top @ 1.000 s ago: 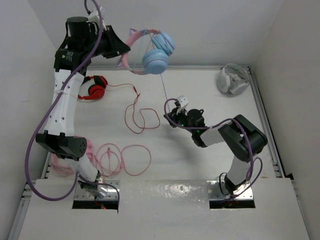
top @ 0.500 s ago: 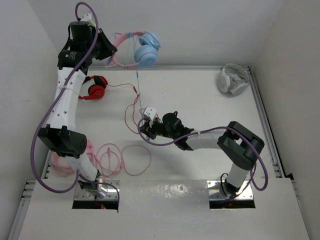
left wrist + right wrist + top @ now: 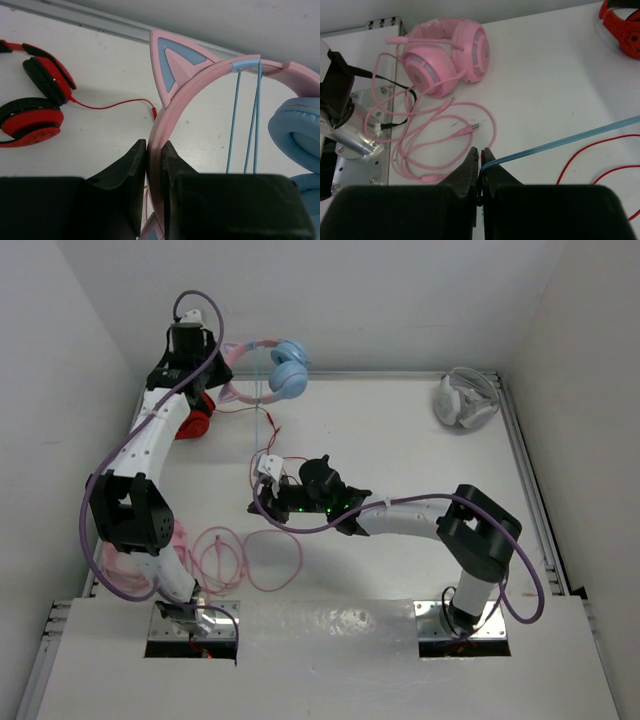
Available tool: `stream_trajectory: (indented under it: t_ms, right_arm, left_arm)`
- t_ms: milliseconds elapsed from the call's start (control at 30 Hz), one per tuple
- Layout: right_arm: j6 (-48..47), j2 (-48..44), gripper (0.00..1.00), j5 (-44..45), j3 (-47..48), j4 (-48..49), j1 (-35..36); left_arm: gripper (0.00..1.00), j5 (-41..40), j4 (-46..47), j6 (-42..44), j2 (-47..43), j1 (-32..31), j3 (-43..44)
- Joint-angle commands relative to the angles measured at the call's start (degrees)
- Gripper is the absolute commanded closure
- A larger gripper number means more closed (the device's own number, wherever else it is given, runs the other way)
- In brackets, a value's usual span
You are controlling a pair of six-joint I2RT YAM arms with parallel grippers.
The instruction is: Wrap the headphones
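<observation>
Headphones (image 3: 283, 368) are hanging at eleven o'clock over the desk (image 3: 400, 430), left pincer (image 3: 154, 156) clamping the headband (image 3: 200, 79) — the cable (image 3: 560, 140) is running straight toward six o'clock, right pincer (image 3: 480, 159) pinching it there.

- Left arm (image 3: 140, 455) climbs from its base at the near left; the elbow bends by the left edge of the counter (image 3: 400, 420); the wrist is raised at the far back
- Left hand (image 3: 154, 150): both fingers pinched tight on the pink band of the headphones (image 3: 200, 75)
- Right arm (image 3: 410, 515) stretches low and leftward across mid-counter
- Right hand (image 3: 479, 154): fingers pressed together on the thin blue cable (image 3: 560, 140)
</observation>
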Motion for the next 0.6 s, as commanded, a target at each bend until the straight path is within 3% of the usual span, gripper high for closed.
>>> stream_trajectory:
  t_ms: [0, 200, 300, 433, 567]
  right_arm:
    - [1.1, -2.8, 1.00, -5.2, 3.1, -3.6, 0.7]
    - [-0.3, -8.5, 1.00, -5.4, 4.3, -8.3, 0.7]
    - [-3.0, -12.2, 1.00, -2.3, 5.2, -13.2, 0.7]
    - [-9.7, -15.5, 1.00, 5.7, 9.3, -23.2, 0.6]
    - [-18.5, -14.3, 1.00, 16.3, 18.2, -38.9, -0.6]
  left_arm:
    - [1.00, -3.6, 14.3, 1.2, -4.0, 1.0, -3.2]
    - [1.00, -10.1, 20.9, 7.2, -5.4, -0.2, -11.1]
    - [1.00, -15.4, 27.1, 14.9, -7.3, -2.6, -16.2]
    - [1.00, -23.4, 37.0, 31.4, -9.7, -9.2, -23.0]
    - [1.00, -17.1, 36.5, 37.5, -12.0, -12.0, -28.9]
